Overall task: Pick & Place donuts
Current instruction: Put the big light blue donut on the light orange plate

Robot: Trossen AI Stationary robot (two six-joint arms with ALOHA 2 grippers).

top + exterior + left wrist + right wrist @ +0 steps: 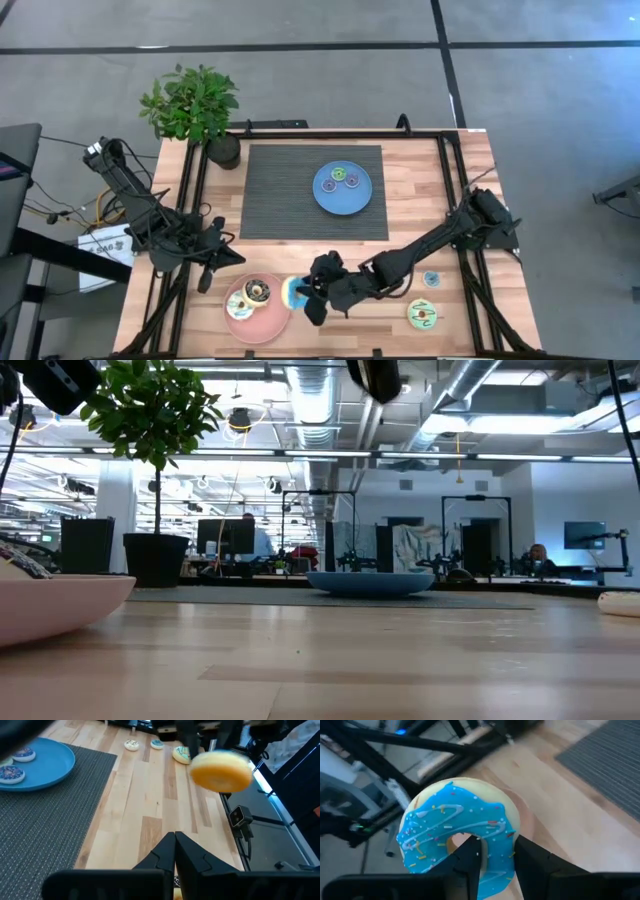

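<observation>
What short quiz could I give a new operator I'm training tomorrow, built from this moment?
1. True or false: the right pincer is shut on the blue-iced donut.
2. Which plate does the blue-iced donut hang beside in the high view? A) the pink plate B) the blue plate
3. Fill in: the left pincer is ____, holding nothing.

Key: 1 true. 2 A; the white-iced donut already lies on that plate. 3 shut.
</observation>
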